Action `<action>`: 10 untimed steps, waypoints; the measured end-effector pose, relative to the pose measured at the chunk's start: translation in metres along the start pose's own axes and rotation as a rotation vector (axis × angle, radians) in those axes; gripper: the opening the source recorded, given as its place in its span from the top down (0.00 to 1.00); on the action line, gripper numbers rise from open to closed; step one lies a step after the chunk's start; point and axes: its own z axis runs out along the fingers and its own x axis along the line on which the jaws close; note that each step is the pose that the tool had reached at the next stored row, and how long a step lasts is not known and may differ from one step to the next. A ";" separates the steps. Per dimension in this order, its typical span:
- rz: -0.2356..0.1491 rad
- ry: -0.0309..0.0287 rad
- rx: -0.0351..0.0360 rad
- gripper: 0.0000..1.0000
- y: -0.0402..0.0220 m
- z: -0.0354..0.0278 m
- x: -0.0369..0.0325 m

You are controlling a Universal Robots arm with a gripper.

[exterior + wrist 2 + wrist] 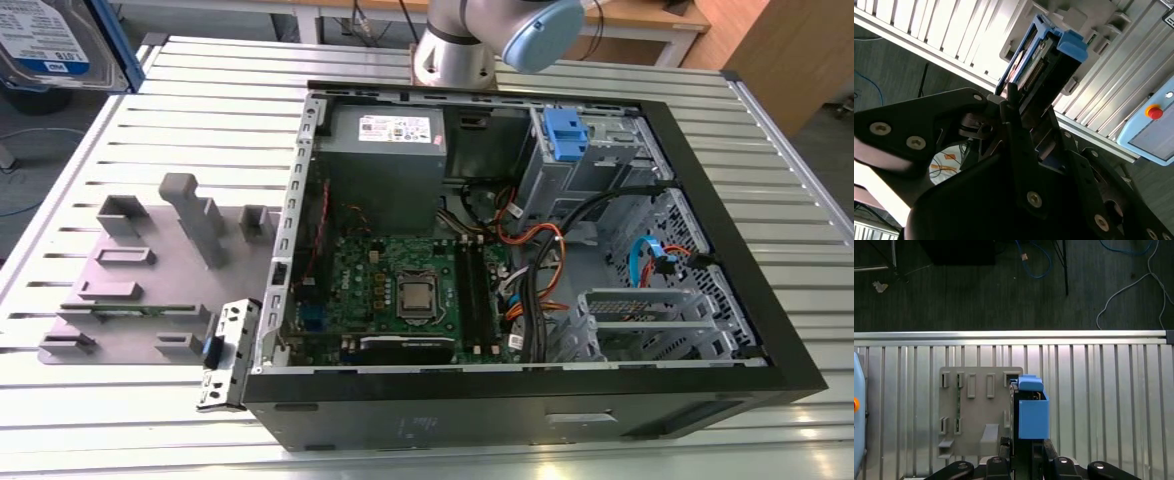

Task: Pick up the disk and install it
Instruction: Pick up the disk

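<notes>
In the exterior view the disk [47, 40] appears close to the camera, raised off the slatted metal surface [160, 420] near its far corner on the exterior view's left. Its blue-and-white label faces out and its blue carrier runs along one side. An open computer case [534, 410] lies on the surface, with a grey power supply box [387, 140] and a blue bracket [561, 135] at its far end and a green motherboard [400, 290] in the middle. A grey fixture plate [147, 290] lies beside the case on the exterior view's left, and the arm [467, 45] rises at the surface's far edge. In the second wrist view the gripper [1029, 115] is pinching the disk [1049, 55], its black fingers [1011, 107] clamped on one end so the rest juts out edge-on. In the first wrist view the gripper [1024, 450] holds the disk [1033, 417] edge-on above the surface [1104, 415], lined up with one edge of the fixture plate [976, 410] below. Dark floor [954, 290] lies beyond the surface's edge.
</notes>
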 end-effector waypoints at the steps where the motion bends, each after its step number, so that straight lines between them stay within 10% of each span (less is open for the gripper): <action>1: 0.000 0.0000 -0.0001 0.65 0.0000 -0.0001 0.0000; 10: 0.000 0.0000 0.0000 0.65 0.0003 -0.0068 -0.0003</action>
